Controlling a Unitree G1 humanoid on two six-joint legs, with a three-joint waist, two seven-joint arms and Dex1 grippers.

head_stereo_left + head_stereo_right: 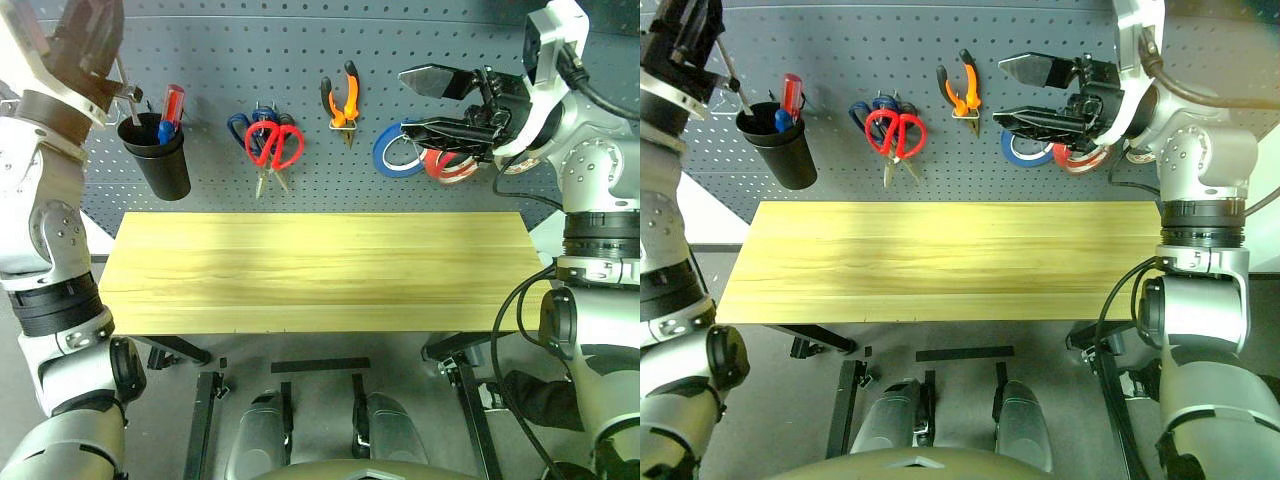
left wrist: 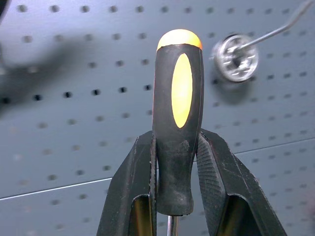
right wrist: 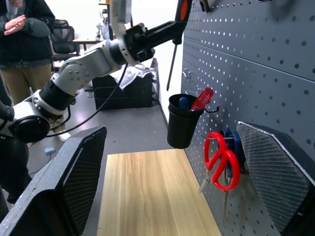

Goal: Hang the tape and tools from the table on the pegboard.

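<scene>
On the pegboard [image 1: 300, 90], from left: cup [image 1: 160, 155], scissors [image 1: 272, 145], pliers [image 1: 343, 100], tape rolls [image 1: 400, 150], above the table [image 1: 310, 270].

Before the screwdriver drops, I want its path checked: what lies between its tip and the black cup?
Only white wall shows behind that stretch in the right wrist view; the screwdriver hangs from the left claw just above the black cup.

table [image 1: 310, 270]: long top of pale yellowish wood planks, black metal legs, set against the pegboard [image 1: 300, 60]
grain: runs lengthwise, with darker streaks along the middle
floor [image 1: 300, 345]: grey, beneath the table
</scene>
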